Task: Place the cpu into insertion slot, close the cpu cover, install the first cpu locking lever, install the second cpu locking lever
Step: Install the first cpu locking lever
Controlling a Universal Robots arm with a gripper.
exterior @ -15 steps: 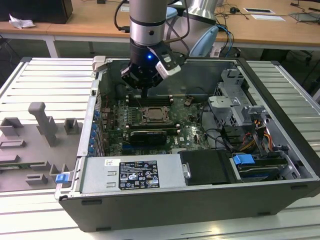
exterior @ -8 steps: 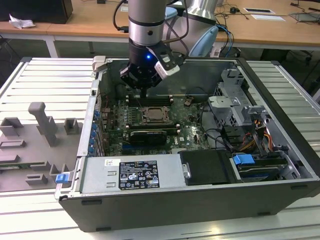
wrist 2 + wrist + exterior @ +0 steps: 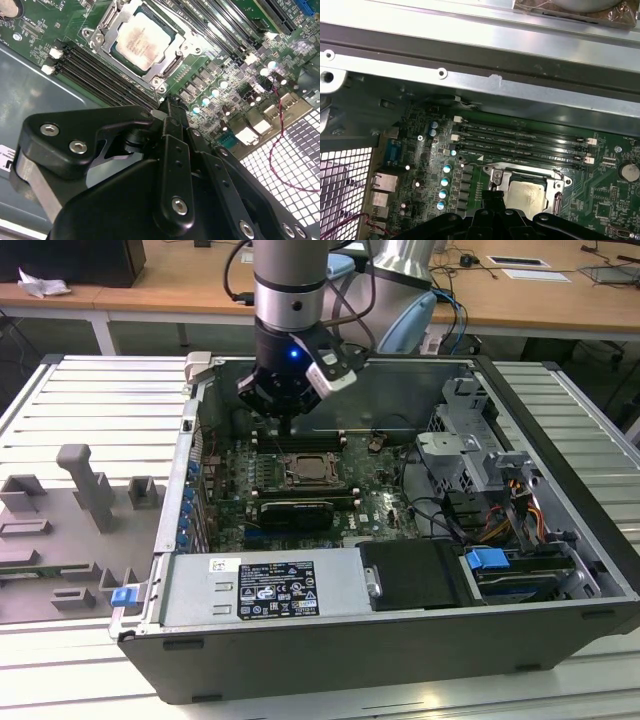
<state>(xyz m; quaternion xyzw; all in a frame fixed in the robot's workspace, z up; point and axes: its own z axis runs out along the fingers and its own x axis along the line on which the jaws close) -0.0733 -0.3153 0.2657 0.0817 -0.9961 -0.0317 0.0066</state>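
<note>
I have the tool (image 3: pixel 288 423) hanging inside the open PC case (image 3: pixel 560 540), just above the motherboard (image 3: pixel 385 495) and near the memory slots (image 3: pixel 107 75) beside the socket. In the second wrist view its fingers come together to one narrow tip with no gap I can make out, and nothing is pinched there, so I read it as closed and empty.

The cpu (image 3: pixel 141 41) sits flat in the insertion slot (image 3: pixel 170 65), pale metal face up; it also shows in the first wrist view and, small, in the exterior view. The cpu cover (image 3: pixel 112 17) lies down around the chip, its window framing the metal face. So, judging by how things lie, placing and cover-closing look done. A thin wire lever runs along the socket edge in the first wrist view; I can't tell whether either lever is latched under its hook.

The closed tip makes sense for lever work (a single narrow point can push a thin wire where spread fingers would not), and it hovers beside the socket's corner rather than over the chip.

Writing: faint print marks the chip face, and a black label (image 3: pixel 275 590) with white logos sits on the power supply box (image 3: pixel 260 585) at the case front. I won't read off either.

A grey fixture block (image 3: pixel 85 485) stands on the ribbed counter (image 3: pixel 90 390) at the exterior view's left, right beside the case.
</note>
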